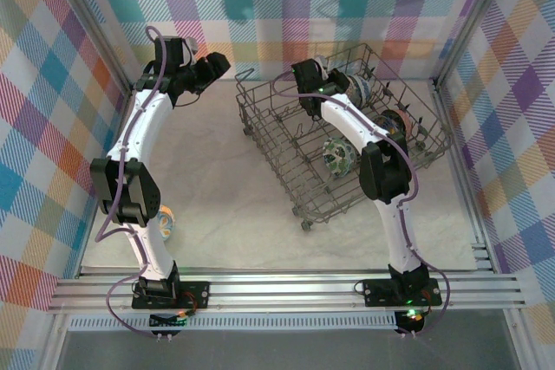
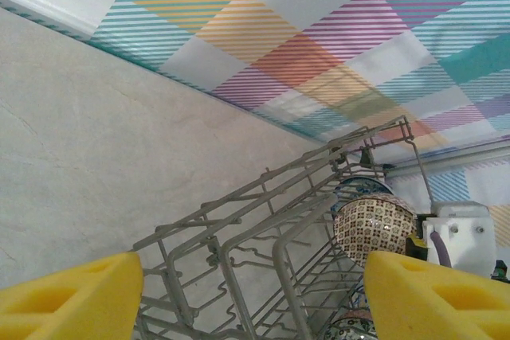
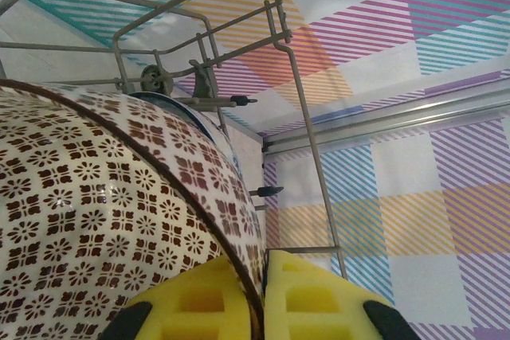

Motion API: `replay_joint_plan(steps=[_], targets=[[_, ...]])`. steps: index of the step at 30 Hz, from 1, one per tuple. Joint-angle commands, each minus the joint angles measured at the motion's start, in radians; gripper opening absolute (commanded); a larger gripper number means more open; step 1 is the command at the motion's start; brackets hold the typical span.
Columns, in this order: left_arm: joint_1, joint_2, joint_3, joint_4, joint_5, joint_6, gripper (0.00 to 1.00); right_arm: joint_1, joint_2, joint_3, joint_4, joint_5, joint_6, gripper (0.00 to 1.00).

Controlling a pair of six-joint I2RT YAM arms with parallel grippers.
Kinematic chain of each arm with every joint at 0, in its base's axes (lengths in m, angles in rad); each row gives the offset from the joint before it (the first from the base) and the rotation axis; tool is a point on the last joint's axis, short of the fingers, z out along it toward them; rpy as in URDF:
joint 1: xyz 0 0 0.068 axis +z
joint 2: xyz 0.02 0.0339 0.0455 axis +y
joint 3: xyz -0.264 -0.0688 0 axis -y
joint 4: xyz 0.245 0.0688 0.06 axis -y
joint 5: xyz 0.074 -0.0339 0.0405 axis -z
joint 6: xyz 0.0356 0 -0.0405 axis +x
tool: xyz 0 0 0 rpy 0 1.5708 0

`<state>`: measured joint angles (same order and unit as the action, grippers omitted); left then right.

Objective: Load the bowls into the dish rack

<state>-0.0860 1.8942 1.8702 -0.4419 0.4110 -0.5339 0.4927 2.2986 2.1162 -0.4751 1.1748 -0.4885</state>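
Note:
The dish rack [image 1: 260, 127] sits tilted at the middle right of the table. My right gripper [image 3: 259, 276] reaches into its far corner and is shut on the rim of a tan-brown patterned bowl [image 3: 96, 220], which stands on edge against a blue-white bowl [image 2: 362, 189]. The left wrist view shows the same tan-brown bowl [image 2: 373, 227] among the rack's wires [image 2: 239, 228]. Two more bowls [image 1: 336, 159] [image 1: 395, 123] stand in the rack. Another bowl [image 1: 165, 223] lies on the table beside the left arm. My left gripper [image 1: 217, 65] hovers at the back left, open and holding nothing.
Plaid walls close in the table on the left, back and right. A metal rail [image 1: 286, 288] runs along the near edge by the arm bases. The right arm [image 1: 381, 171] stretches over the rack's near half.

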Motion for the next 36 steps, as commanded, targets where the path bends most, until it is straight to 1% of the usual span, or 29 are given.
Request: replay_joint_plan(steps=[1, 4, 6, 14, 18, 20, 27, 31, 36], targets=[[0.016, 0.02, 0.039, 0.002, 0.027, 0.005, 0.73, 0.01, 0.014, 0.041, 0.017, 0.029, -0.011, 0.12], [0.019, 0.03, 0.048, -0.003, 0.03, 0.005, 0.73, 0.013, 0.02, 0.042, 0.008, 0.03, -0.005, 0.18], [0.018, 0.035, 0.052, -0.005, 0.03, 0.0, 0.73, 0.016, 0.024, 0.044, 0.006, 0.032, 0.0, 0.25], [0.02, 0.046, 0.056, -0.007, 0.037, -0.004, 0.73, 0.017, 0.036, 0.052, -0.018, 0.025, 0.023, 0.26], [0.02, 0.048, 0.056, -0.007, 0.037, -0.006, 0.73, 0.018, 0.056, 0.092, -0.062, 0.014, 0.055, 0.27], [0.02, 0.048, 0.054, -0.007, 0.037, -0.006, 0.73, 0.018, 0.064, 0.097, -0.069, 0.007, 0.067, 0.31], [0.023, 0.044, 0.05, -0.015, 0.029, -0.006, 0.73, 0.018, 0.087, 0.111, -0.088, -0.02, 0.105, 0.33], [0.023, 0.045, 0.048, -0.013, 0.023, -0.016, 0.73, 0.018, 0.094, 0.113, -0.086, -0.025, 0.113, 0.39], [0.023, 0.053, 0.047, -0.009, 0.023, -0.027, 0.73, 0.011, 0.111, 0.114, -0.067, -0.026, 0.099, 0.4]])
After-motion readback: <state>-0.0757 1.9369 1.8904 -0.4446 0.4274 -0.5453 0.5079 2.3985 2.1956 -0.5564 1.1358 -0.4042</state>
